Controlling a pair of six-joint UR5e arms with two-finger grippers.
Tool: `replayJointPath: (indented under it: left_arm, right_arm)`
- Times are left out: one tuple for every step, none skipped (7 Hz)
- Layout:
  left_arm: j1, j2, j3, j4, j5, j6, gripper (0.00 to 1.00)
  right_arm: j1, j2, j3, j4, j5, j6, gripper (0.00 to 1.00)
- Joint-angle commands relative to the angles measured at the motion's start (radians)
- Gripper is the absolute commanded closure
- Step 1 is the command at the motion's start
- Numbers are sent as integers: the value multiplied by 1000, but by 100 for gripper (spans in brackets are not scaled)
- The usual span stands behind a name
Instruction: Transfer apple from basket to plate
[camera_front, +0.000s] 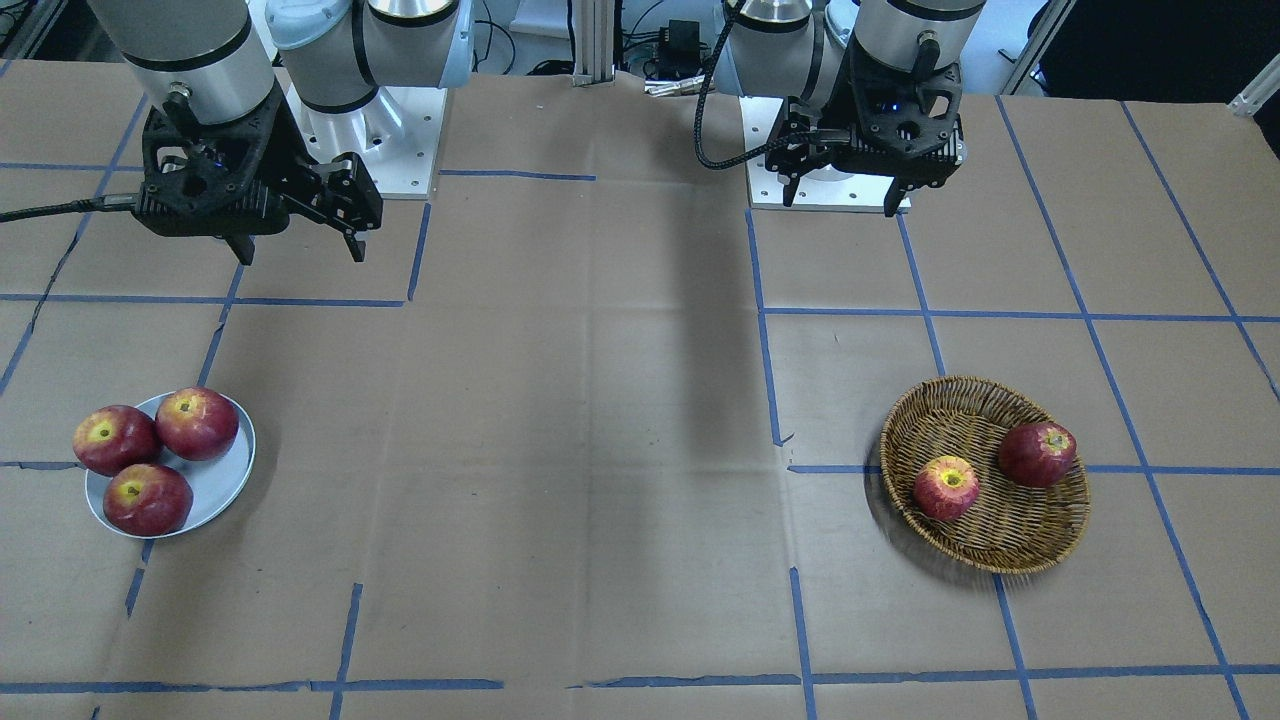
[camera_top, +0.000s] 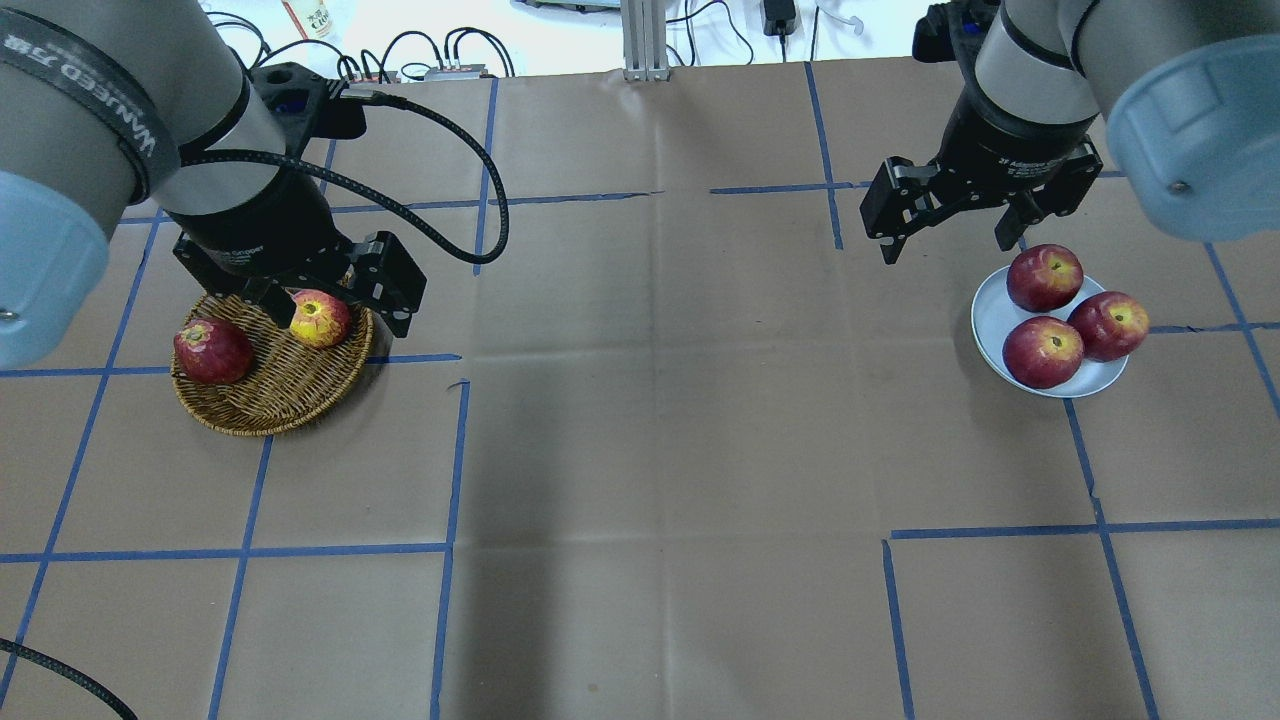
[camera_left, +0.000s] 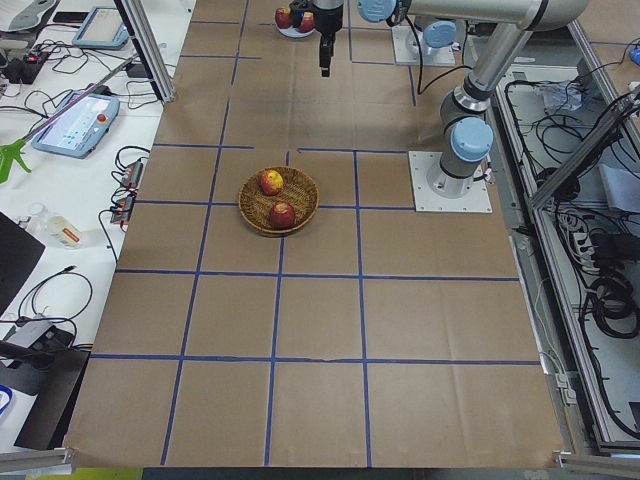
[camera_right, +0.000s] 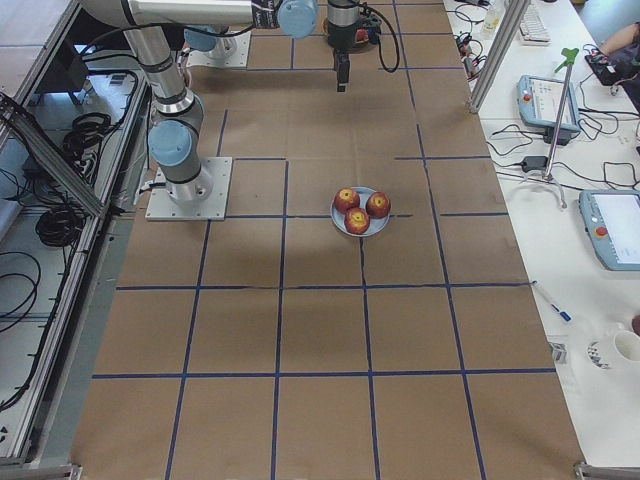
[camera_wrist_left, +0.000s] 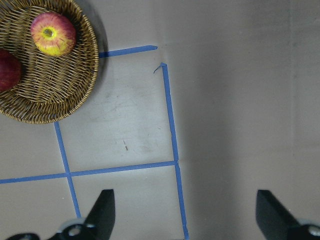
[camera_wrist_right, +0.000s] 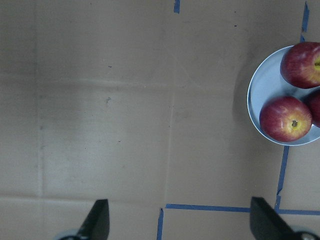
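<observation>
The left wrist view cuts the basket (camera_wrist_left: 55, 95) off at its top and left edges, and the darker apple (camera_wrist_left: 7, 70) shows there only about half. In the overhead view the left arm's wrist covers the basket's far rim. The right wrist view likewise clips the plate (camera_wrist_right: 260, 100) at the frame's right edge, so one of its three red apples (camera_wrist_right: 285, 119) shows whole and the other two only in part. In both side views the grippers are too small to judge. The left gripper (camera_front: 841, 197) hangs above the paper-covered table (camera_front: 600, 450) with its jaws spread wide and nothing between them, touching nothing. The apple (camera_front: 946, 488) (the paler one with the yellow patch round its stem) lies in the basket beside the darker apple. It is on the far side of this gripper from the robot's base, off to one side of the finger gap and well clear of both fingertips. The right gripper (camera_front: 298, 248) is equally wide open and empty. It hovers on the base side of the plate, with the plate and its apples off to one side of its fingers.
</observation>
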Motion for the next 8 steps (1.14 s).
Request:
replayJointPath:
  left_arm:
    - [3, -2, 21, 0, 5, -2, 0]
    - [3, -1, 24, 0, 7, -2, 0]
    - [6, -5, 30, 1, 4, -10, 0]
    - [33, -8, 40, 3, -5, -17, 0]
    - [79, -28, 67, 14, 4, -8, 0]
    - [96, -7, 110, 14, 11, -8, 0]
    - [97, -5, 147, 15, 15, -7, 0]
    - [98, -31, 133, -8, 15, -5, 0]
  right_arm:
    - [1, -1, 0, 1, 2, 1, 0]
    - [1, -1, 0, 1, 3, 3, 0]
    - [1, -2, 0, 4, 3, 4, 0]
    - [1, -2, 0, 2, 8, 4, 0]
    - [2, -2, 0, 4, 8, 4, 0]
    - [2, -4, 1, 7, 11, 7, 0]
    - [2, -2, 0, 7, 11, 7, 0]
    - [2, -2, 0, 5, 9, 6, 0]
